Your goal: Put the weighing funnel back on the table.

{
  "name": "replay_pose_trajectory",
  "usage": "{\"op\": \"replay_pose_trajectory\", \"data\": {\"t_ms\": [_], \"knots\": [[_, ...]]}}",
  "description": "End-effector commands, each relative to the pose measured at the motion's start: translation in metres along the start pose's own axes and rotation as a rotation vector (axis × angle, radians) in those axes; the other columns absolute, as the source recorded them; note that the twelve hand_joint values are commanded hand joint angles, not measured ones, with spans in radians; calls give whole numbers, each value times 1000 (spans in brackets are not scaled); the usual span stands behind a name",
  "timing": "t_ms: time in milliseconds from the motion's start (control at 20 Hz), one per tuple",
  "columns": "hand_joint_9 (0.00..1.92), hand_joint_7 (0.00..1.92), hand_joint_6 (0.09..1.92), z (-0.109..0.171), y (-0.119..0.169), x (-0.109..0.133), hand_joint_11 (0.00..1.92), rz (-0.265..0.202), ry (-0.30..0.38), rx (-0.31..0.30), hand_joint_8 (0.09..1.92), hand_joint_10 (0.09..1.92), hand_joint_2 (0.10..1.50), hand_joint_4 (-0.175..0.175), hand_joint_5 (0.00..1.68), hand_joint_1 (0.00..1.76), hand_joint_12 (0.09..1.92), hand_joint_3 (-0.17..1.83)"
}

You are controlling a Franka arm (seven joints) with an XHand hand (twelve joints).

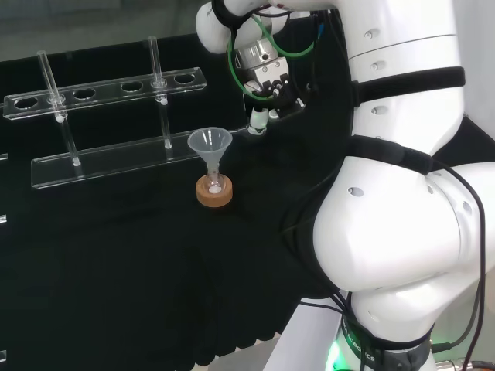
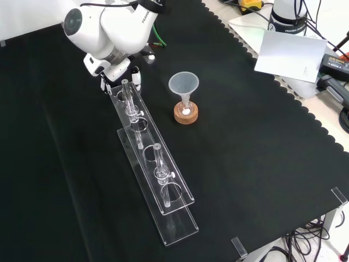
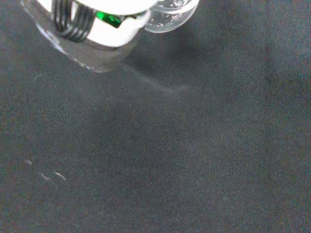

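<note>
At the far end of the rack [image 2: 163, 180] in the front view, the hand [image 2: 119, 70] hangs over the cloth [image 2: 245, 153], clear weighing funnel [image 3: 170, 13] tight against it; pinched or not, we cannot tell. Light, slick, brittle, we reckon: hold its bowl.

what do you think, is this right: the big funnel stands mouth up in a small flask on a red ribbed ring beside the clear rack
Not the ring: the front view shows a cork ring, not a red ribbed one. The funnel does stand mouth up in the small flask on it, beside the clear rack.
</note>
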State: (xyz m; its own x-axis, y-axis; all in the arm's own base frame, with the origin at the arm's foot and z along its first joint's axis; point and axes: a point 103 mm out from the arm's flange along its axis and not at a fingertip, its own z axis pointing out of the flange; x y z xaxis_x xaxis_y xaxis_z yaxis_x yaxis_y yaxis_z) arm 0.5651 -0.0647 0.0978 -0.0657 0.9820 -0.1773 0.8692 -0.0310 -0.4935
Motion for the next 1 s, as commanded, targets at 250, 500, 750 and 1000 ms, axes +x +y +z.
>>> {"op": "replay_pose_trajectory", "data": {"t_ms": [250, 500, 750, 1000], "knots": [[1234, 755, 607, 3, 2, 2, 1073, -3, -9, 9, 655, 87, 725, 175, 1280, 1117, 857, 526], [1233, 755, 609, 5, 3, 5, 1072, -1, -21, 15, 655, 87, 725, 175, 1279, 1117, 858, 526], [1232, 755, 612, 6, 4, 4, 1070, -6, -14, 22, 655, 87, 724, 175, 1278, 1117, 858, 528], [1232, 755, 614, 8, 7, 2, 1069, -3, -29, 29, 655, 87, 724, 175, 1277, 1117, 859, 530]]}}
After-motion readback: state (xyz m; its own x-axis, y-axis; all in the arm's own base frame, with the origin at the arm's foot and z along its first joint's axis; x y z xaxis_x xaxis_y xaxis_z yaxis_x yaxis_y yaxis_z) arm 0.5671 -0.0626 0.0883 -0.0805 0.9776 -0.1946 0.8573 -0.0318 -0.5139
